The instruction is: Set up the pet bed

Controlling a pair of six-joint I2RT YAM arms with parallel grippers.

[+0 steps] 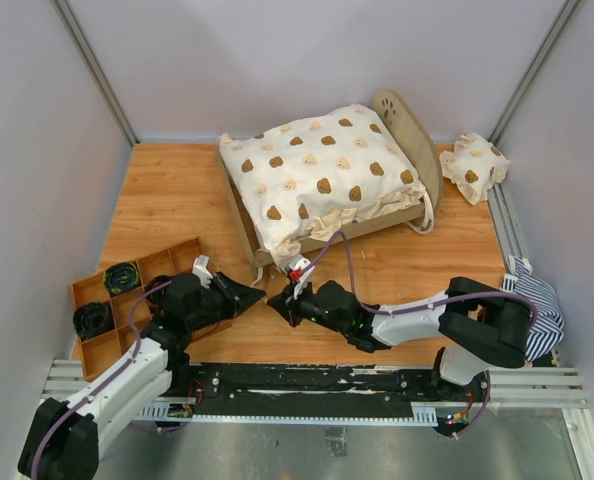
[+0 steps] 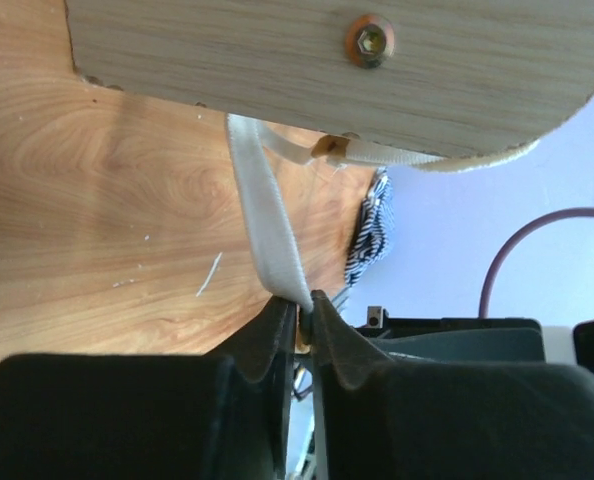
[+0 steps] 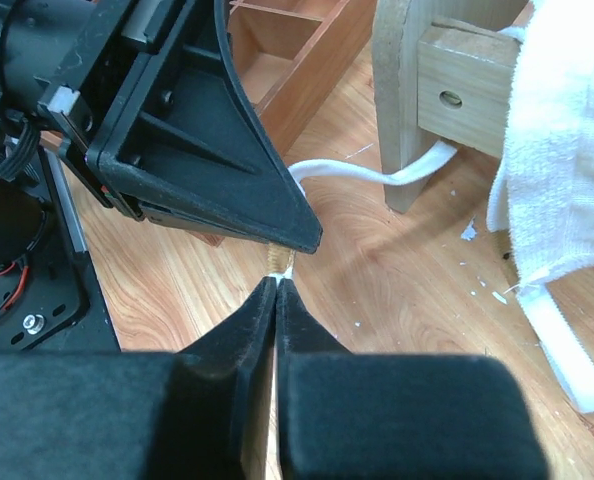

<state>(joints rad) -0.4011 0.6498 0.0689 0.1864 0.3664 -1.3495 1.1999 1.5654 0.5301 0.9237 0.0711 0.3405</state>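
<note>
Plywood pet bed (image 1: 382,222), paw-print headboard (image 1: 409,125), under cream bear-print cover (image 1: 322,165); by its footboard (image 1: 239,210), left pincer (image 2: 305,305) and right pincer (image 3: 278,285) clamp a white strap (image 2: 267,215).

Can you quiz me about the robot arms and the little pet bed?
1. True or false: the small pillow lies on the pet bed.
2. What is the left gripper pinching? A) white strap B) a blue sock C) a spoon
3. Which arm is nearer the brown tray?
Key: 1 false, it lies beside the bed; 2 A; 3 the left arm.
</note>
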